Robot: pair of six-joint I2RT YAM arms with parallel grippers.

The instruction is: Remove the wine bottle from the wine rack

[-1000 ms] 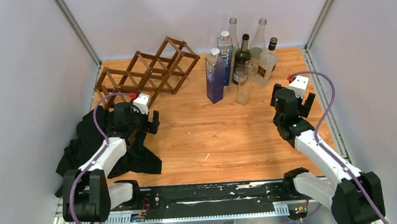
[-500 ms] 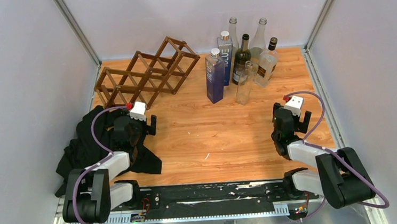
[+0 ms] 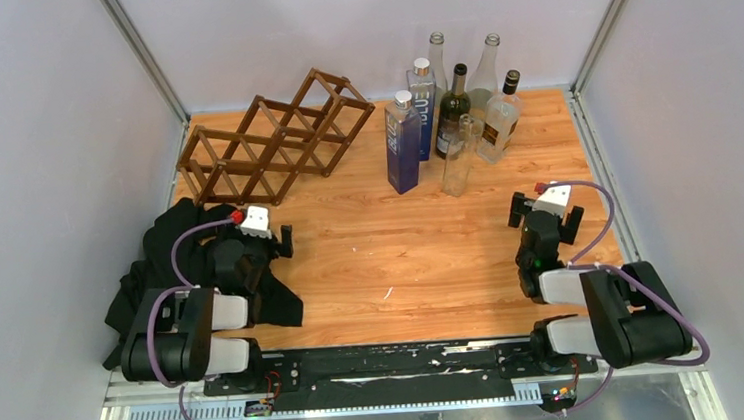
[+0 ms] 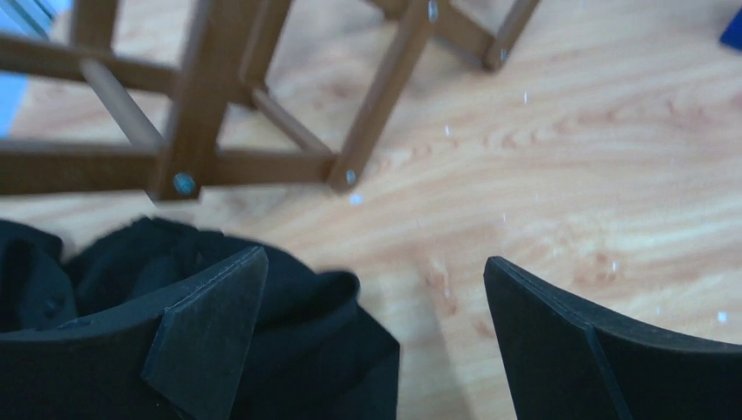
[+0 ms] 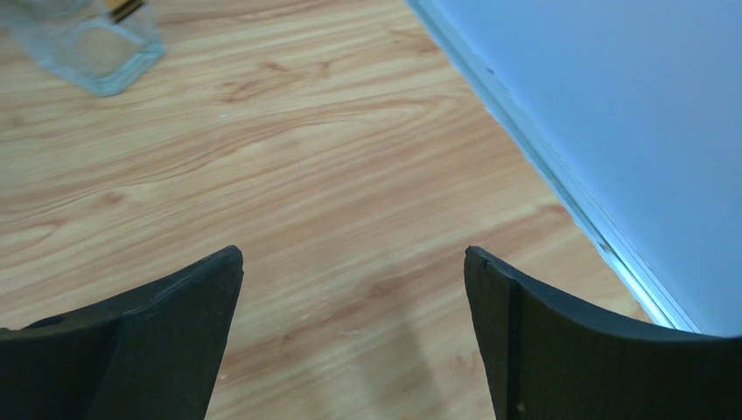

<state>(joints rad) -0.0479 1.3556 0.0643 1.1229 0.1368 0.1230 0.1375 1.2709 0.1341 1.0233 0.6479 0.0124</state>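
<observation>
Hanging wide and empty, our left gripper [image 4: 374, 293] had the dark brown wooden lattice wine rack [image 4: 197, 96] just ahead of its jaws, black cloth [image 4: 332, 350] beneath. Our right gripper [image 5: 352, 280] gaped too, the dark green glass wine bottle [image 3: 453, 113] well ahead. We judged a low reach might snag that cloth.

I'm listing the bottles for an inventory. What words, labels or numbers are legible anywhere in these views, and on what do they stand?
"BLUE": vertical pale letters on the taller blue square bottle; the first letter is unclear.
Shorter blue square bottle: pale lettering, too blurred to read.
Clear bottle with the dark cap: a label, too small to read.
Both wrist views: no text.
</observation>
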